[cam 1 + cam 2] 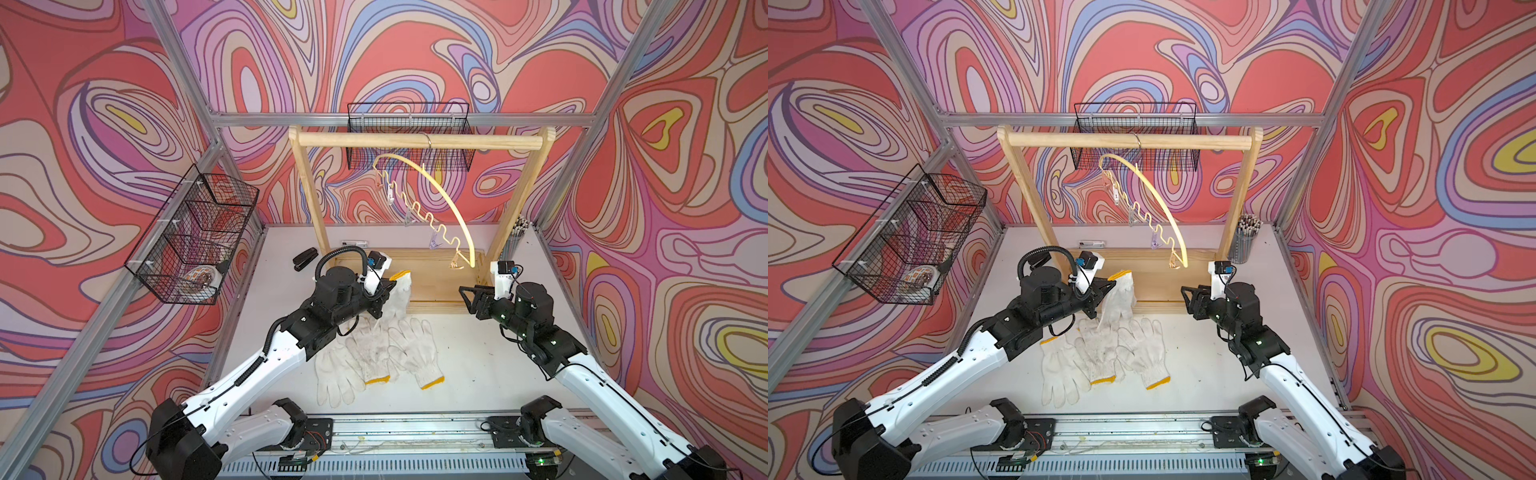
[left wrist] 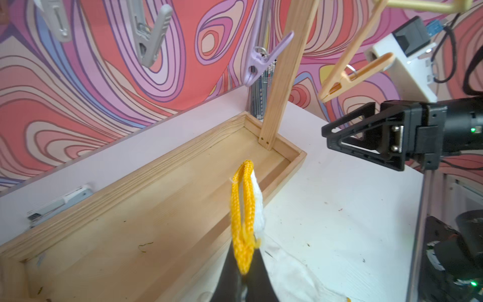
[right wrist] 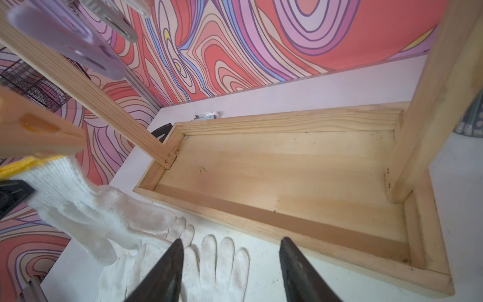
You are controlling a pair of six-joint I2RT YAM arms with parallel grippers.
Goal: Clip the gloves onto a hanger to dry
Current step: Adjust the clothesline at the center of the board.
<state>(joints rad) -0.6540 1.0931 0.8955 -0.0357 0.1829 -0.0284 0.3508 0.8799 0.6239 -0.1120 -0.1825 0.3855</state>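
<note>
Left pincer (image 1: 390, 286) (image 2: 241, 285) is clamped shut on the yellow-edged cuff of a white knitted work glove (image 1: 400, 301) (image 2: 244, 209), lifted over the front edge of the shallow wooden base tray (image 1: 436, 282). The glove hangs fingers down, reaching towards the heap below; contact with it cannot be told.

Right pincer (image 1: 466, 299) (image 3: 230, 243) has its jaws well apart and holds nothing. It hovers near the tray's right end, pointing at the lifted glove.

Three more white knitted gloves (image 1: 370, 349) (image 1: 1100, 353) lie flat on the white desk (image 1: 478, 374) between the arms, overlapping, two with yellow cuffs towards the robot.

The pale yellow arched hanger (image 1: 457, 216), with its wavy lower bar, hangs by a metal hook from the round wooden rail (image 1: 332, 140). It is steeply tilted, its low end over the tray. A pale yellow clothespin clip (image 1: 456, 262) (image 2: 347, 75) dangles at that low end, between the two pincers and above them; a lilac plastic clip (image 2: 258, 60) hangs further up the bar. No clip holds a glove.
</note>
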